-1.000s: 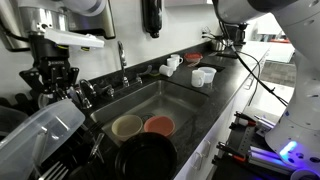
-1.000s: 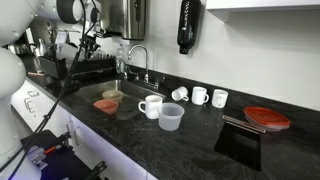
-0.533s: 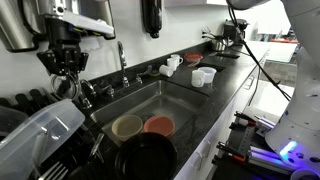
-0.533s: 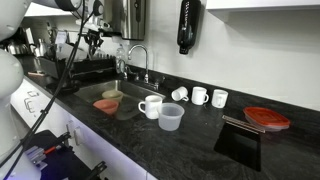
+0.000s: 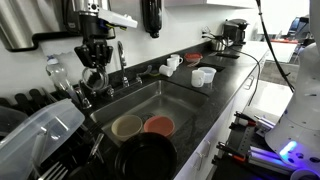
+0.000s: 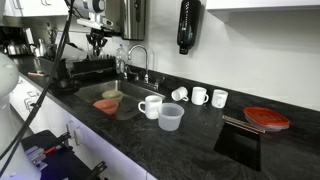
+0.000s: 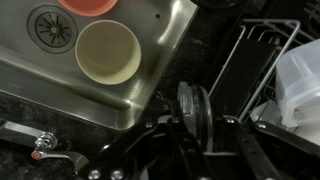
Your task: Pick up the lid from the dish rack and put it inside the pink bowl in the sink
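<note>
Kitchen worktop, steel sink (image 5: pixel 150 97) centre | jaws clenched on lid (image 7: pixel 195 108), edge-on, the way prongs of rack (image 7: pixel 262 45) would present it; lid lower centre, over worktop beside sink | pink bowl (image 7: pixel 90 5) top left, drop target, beside beige bowl (image 7: pixel 108 52)

Even, fairly bright room light fills both exterior views. The black counter (image 6: pixel 200 128) carries a soft sheen, and the steel sink (image 5: pixel 150 98) gives pale reflections (a violet glow (image 5: pixel 288 150) sits low at one edge). The wrist view is dimmer: the hand (image 7: pixel 197 124) and the lid (image 7: pixel 193 98) look dark and blurred.
</note>
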Robot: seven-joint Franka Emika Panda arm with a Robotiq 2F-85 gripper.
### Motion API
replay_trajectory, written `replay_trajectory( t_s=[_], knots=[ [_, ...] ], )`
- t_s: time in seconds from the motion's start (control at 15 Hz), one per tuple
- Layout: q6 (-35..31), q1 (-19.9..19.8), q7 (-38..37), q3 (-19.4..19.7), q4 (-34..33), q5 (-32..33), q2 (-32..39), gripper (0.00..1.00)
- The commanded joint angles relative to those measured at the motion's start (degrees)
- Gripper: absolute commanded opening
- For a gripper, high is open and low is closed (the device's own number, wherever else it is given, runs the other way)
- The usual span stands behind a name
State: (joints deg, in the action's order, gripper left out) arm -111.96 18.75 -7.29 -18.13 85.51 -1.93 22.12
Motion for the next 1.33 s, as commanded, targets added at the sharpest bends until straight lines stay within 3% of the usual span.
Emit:
replay_trajectory(
  t_s=[0.0,0.6,1.2,1.27],
  knots=[
    [-3.7,0.1,0.6,1.8,11.0,0.4,-7.2,0.07],
    [-1.3,0.4,-5.7,3.4,25.9,12.9,-13.8,0.07],
    [-0.3,-1.8,-17.6,7.7,33.6,15.2,-13.1,0.07],
    [-0.4,-1.7,-15.3,7.3,32.5,15.0,-12.1,0.27]
  ],
)
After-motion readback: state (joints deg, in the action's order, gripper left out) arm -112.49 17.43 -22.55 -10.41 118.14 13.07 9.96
